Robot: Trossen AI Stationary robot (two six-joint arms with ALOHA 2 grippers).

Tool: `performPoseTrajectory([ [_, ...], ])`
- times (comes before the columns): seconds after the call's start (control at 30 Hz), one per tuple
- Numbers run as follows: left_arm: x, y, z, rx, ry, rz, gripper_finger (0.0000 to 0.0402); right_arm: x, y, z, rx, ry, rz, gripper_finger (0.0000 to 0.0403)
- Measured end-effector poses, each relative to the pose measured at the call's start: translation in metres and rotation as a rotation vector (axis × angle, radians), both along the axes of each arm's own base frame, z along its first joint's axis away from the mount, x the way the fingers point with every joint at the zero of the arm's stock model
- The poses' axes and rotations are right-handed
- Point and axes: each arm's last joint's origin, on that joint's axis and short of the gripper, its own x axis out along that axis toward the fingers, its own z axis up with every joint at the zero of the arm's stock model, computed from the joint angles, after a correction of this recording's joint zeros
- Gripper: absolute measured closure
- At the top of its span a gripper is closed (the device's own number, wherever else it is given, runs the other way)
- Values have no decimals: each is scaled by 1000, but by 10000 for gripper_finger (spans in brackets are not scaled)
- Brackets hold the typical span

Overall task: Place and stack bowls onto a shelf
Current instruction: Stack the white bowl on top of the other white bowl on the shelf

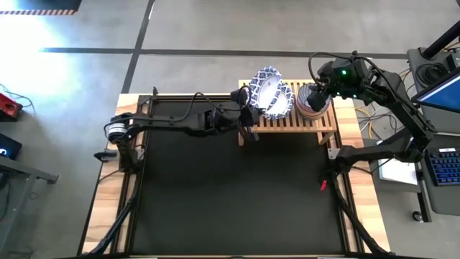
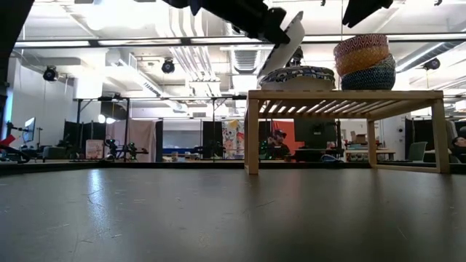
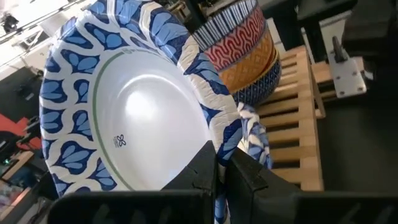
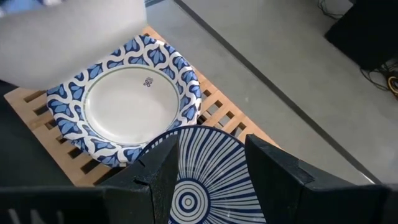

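My left gripper [image 1: 251,108] is shut on a white bowl with a blue-patterned rim [image 1: 266,90], tilted above the left end of the light-wood shelf [image 1: 295,124]. Below it, other white blue-rimmed bowls [image 2: 298,76] lie stacked on the slats. At the shelf's right end stands a stack of small patterned bowls [image 2: 362,62], with a striped one [image 4: 208,180] on top. My right gripper [image 4: 214,165] is open just above that stack, one finger over each side of the striped bowl, clear of it in the low view [image 2: 364,14]. My left gripper pinches the tilted bowl's patterned rim [image 3: 219,127] between its two fingers, one on the inner face and one on the outer. The fingers come slanting from the table's left. The bowl is lifted clear and stands steeply on edge above the stacked white bowls, its hollow toward the left wrist camera.
The shelf stands at the table's far edge on short legs [image 2: 252,135]. The black mat [image 1: 237,194] lies in front of it. A monitor and keyboard [image 1: 445,165] are off the table's right side.
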Motion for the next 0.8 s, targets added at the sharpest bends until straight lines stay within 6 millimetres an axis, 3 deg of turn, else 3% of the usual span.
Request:
performPoseTrajectory([
  [0.4,6,10,-15,18,55,12,394,0,0,0,0,0,0,229],
  [0.8,5,15,-14,24,45,24,308,0,0,0,0,0,0,229],
])
